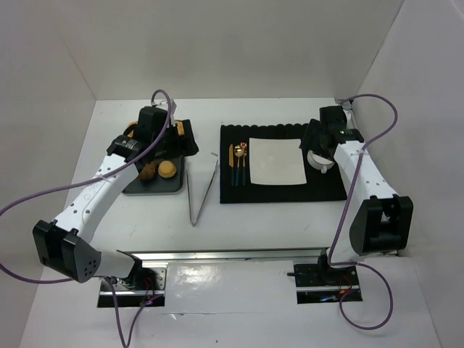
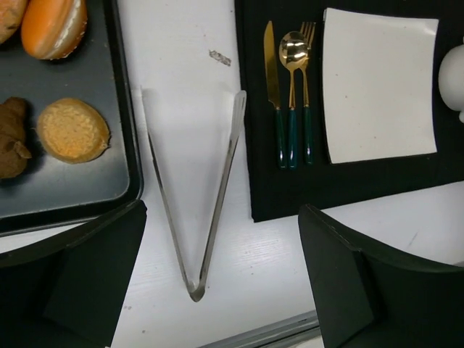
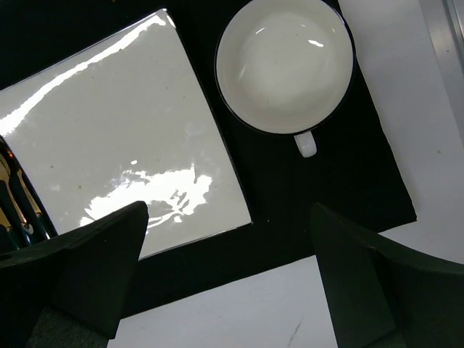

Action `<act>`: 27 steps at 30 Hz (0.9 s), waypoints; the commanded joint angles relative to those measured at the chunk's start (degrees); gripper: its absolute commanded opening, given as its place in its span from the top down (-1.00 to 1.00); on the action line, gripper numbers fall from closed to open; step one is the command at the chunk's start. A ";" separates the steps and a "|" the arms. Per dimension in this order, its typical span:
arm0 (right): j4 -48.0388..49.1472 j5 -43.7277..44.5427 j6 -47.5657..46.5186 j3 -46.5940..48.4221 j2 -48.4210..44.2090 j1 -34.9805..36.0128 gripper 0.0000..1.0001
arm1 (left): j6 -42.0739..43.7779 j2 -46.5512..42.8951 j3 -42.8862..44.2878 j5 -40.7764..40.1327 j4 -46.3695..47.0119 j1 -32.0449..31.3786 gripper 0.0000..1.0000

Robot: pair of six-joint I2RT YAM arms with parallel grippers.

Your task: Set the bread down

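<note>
The bread lies on a dark grey tray at the left: a round tan bun, a dark-brown piece and an orange glazed one. From above I see two of the buns; my left arm hides the tray's far part. My left gripper hangs above the tray, open and empty, with metal tongs on the table below it. The white square plate sits bare on a black mat. My right gripper is open and empty, above the mat's right edge.
Gold cutlery with dark handles lies left of the plate. A white cup stands right of the plate on the mat. The tongs lie between tray and mat. White walls enclose the table.
</note>
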 commanded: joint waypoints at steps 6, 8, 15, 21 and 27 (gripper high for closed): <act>2.58 -1.98 1.50 -1.06 -2.81 -0.57 -0.99 | -1.42 -0.64 -1.61 -1.53 -1.90 -0.99 -0.99; 2.58 -3.03 1.50 -1.06 -2.81 -0.57 -0.99 | -1.95 0.77 -1.60 -2.49 -4.53 -3.09 -0.99; 3.10 -7.77 1.50 -3.86 -3.60 -0.57 -0.99 | -8.45 -0.37 -11.96 -6.37 -4.55 -8.56 -0.99; 5.91 -12.97 1.50 -5.27 -3.79 -0.57 -0.99 | -11.53 -0.98 -20.31 -6.89 -0.08 -10.58 -0.99; 7.05 -14.20 1.50 -5.27 -3.78 -0.57 -0.99 | -11.53 2.26 -25.85 -6.37 4.85 -12.34 -0.96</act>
